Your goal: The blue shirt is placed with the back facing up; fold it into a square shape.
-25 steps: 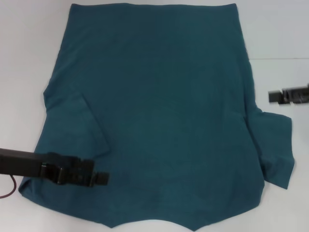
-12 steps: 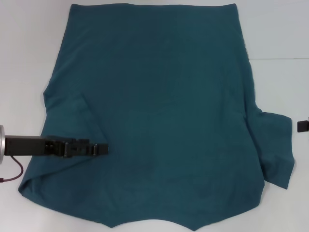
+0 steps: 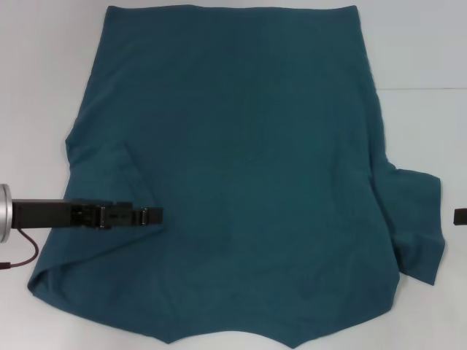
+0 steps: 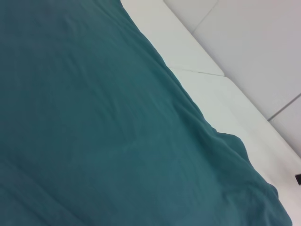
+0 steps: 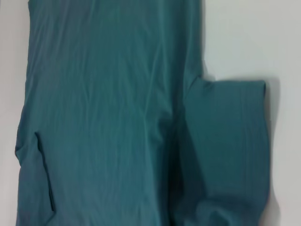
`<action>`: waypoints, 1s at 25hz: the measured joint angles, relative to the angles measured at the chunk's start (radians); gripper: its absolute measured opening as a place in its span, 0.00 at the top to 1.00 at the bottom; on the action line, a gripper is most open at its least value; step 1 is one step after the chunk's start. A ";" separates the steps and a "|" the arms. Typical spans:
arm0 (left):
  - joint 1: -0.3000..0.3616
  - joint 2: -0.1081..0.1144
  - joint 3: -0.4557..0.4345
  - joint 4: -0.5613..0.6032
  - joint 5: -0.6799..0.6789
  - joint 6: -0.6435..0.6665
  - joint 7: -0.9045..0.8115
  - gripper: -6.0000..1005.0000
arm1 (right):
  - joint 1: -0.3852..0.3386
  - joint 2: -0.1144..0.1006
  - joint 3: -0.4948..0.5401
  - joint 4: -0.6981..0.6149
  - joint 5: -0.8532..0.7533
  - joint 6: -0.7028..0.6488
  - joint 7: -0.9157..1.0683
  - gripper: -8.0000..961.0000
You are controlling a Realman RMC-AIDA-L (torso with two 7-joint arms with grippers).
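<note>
The blue shirt (image 3: pixel 241 182) lies flat on the white table (image 3: pixel 44 65) and fills most of the head view. Its long axis runs from 12 o'clock to 6 o'clock: the straight hem is at 12 o'clock, far from the robot, and the shoulders and neck side are at 6 o'clock, near the robot. The right sleeve sticks out at about 4 o'clock, while the left sleeve is folded in over the body at about 8 o'clock.

The left gripper (image 3: pixel 155 216) reaches in from 9 o'clock and sits low over the folded sleeve; it is not possible to tell if its fingers are open or closed. Of the right gripper (image 3: pixel 461 216) only a small dark piece shows at 3 o'clock, at the frame edge, apart from the shirt, so its state is also not clear.

Bare table is open at 9 o'clock and at 3 o'clock. The neck edge at 6 o'clock is just inside the frame.
</note>
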 joint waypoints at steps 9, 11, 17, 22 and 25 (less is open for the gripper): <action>-0.001 0.000 0.003 0.000 0.000 -0.017 0.002 0.04 | 0.000 0.006 0.006 0.053 -0.003 0.018 0.004 0.42; -0.001 -0.001 0.006 0.000 0.000 -0.022 0.003 0.04 | 0.000 0.010 0.004 0.057 -0.004 0.034 0.005 0.42; 0.001 -0.001 0.008 -0.013 0.000 -0.040 0.006 0.04 | -0.001 0.017 -0.010 0.056 -0.006 0.060 -0.010 0.42; 0.001 0.000 0.009 -0.014 0.003 -0.053 0.006 0.04 | -0.003 0.018 -0.016 0.056 -0.010 0.068 -0.011 0.43; 0.001 0.000 0.009 -0.014 0.004 -0.055 0.006 0.04 | -0.004 0.019 -0.017 0.060 -0.018 0.075 -0.011 0.43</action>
